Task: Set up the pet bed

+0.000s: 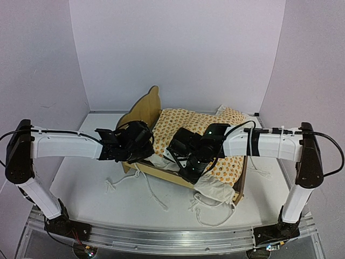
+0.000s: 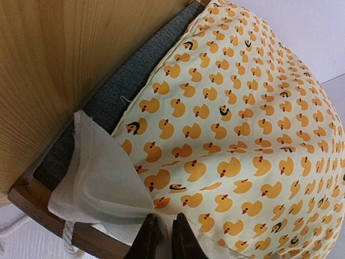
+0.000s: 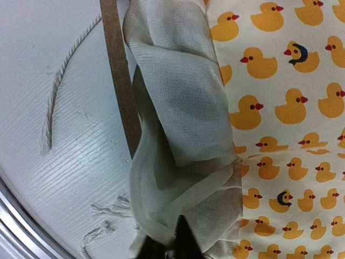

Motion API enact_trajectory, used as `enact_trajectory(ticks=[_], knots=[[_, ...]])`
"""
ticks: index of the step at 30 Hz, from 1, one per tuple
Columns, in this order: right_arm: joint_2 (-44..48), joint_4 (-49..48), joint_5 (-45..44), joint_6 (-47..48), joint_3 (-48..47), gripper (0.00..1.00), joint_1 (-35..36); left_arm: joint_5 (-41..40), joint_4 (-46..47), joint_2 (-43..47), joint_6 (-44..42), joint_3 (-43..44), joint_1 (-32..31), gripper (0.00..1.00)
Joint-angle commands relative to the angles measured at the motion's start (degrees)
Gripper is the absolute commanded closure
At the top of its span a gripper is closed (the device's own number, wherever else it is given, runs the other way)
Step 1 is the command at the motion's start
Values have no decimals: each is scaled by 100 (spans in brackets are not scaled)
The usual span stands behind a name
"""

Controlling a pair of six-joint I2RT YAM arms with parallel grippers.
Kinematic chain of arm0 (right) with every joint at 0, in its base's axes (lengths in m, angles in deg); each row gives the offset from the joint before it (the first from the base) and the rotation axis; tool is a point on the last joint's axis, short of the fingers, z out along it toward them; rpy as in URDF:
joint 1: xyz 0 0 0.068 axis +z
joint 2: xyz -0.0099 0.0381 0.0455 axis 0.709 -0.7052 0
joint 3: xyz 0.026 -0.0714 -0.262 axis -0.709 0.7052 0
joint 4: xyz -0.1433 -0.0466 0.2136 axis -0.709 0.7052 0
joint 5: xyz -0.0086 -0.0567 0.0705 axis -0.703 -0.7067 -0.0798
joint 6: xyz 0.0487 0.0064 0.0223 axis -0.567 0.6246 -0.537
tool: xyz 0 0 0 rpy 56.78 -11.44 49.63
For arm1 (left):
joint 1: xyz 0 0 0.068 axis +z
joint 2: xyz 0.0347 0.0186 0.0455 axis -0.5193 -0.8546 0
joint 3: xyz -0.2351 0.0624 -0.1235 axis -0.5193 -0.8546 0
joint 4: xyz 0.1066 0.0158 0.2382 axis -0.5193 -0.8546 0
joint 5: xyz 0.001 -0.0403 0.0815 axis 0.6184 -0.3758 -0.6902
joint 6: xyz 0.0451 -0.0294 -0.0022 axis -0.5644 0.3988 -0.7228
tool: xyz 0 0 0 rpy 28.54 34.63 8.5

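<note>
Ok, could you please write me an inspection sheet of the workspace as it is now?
Surface: white table, finely ribbed.
Job's things: pet bed, plywood frame, headboard upright; duck-print bedding lies in it, and its white ruffle spills over the near rail.
Clutter: white cords trail on the table beside the bed.
Grippers: left claw shut on the white ruffle at the headboard corner; right claw shut on the white ruffle by the near rail.
Cables: black cables run along both arms.
Surroundings: plain pale walls on three sides; nothing else seen.
</note>
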Motion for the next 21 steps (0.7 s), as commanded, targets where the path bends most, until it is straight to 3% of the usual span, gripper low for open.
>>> enact_trajectory(ticks=[1, 2, 9, 18, 21], knots=[[658, -248, 471, -197, 312, 100, 20, -164, -65, 487, -694, 215, 27, 95], [810, -248, 698, -216, 457, 100, 18, -118, -67, 589, -867, 183, 30, 100], [1639, 157, 1988, -419, 1029, 100, 23, 424, -275, 1417, -1565, -304, 27, 100], [997, 319, 2788, -604, 1013, 100, 23, 841, -490, 1623, -751, -1475, 27, 100], [725, 134, 2568, -768, 1066, 99, 22, 726, -477, 1541, -563, -1786, 27, 100]])
